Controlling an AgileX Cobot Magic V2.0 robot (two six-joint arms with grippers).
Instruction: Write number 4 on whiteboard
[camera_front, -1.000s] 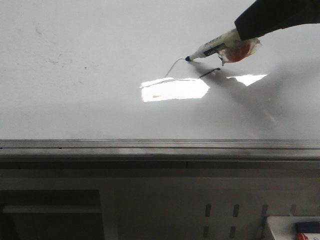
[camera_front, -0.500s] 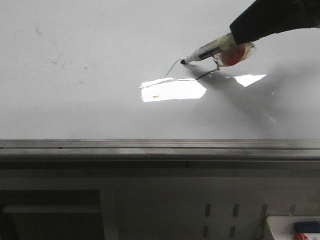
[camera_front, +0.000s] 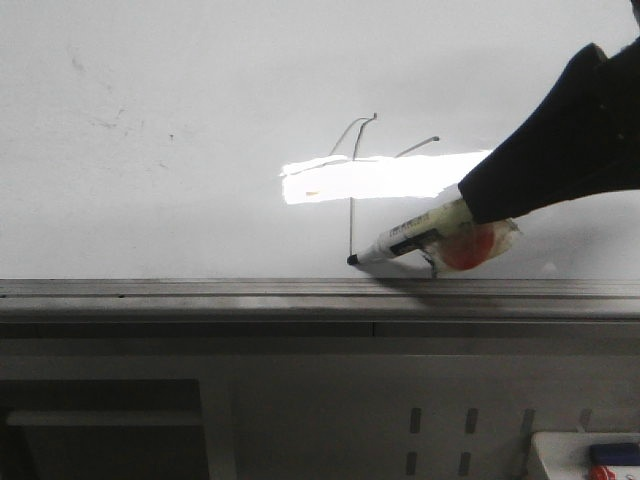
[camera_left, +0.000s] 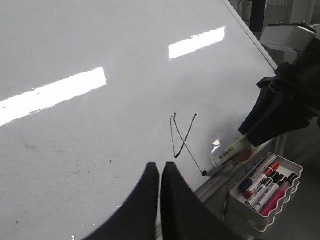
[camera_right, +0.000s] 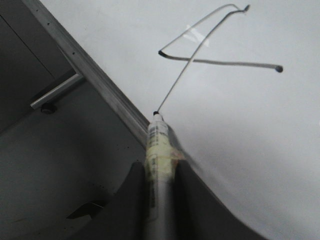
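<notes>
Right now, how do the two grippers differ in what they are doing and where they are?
The right gripper is shut on a white marker, while the left gripper is shut on nothing. The right gripper has the marker's tip at the foot of the thin dark-grey number 4, just above the grey bottom rail; the left gripper hangs clear of the glossy white whiteboard, touching no stroke. Both have dark fingers.

Arms and grippers, one moment

Right arm: dark-sleeved, reaching in from the right and angled down and leftward in the front view; right gripper (camera_right: 159, 175) with both fingers (camera_right: 131, 197) pressed against the sides of a marker (camera_front: 408, 240). Left gripper (camera_left: 160, 192): seen only from its own wrist camera, its two dark fingers (camera_left: 145, 197) side by side, nearly touching, nothing between them.
</notes>
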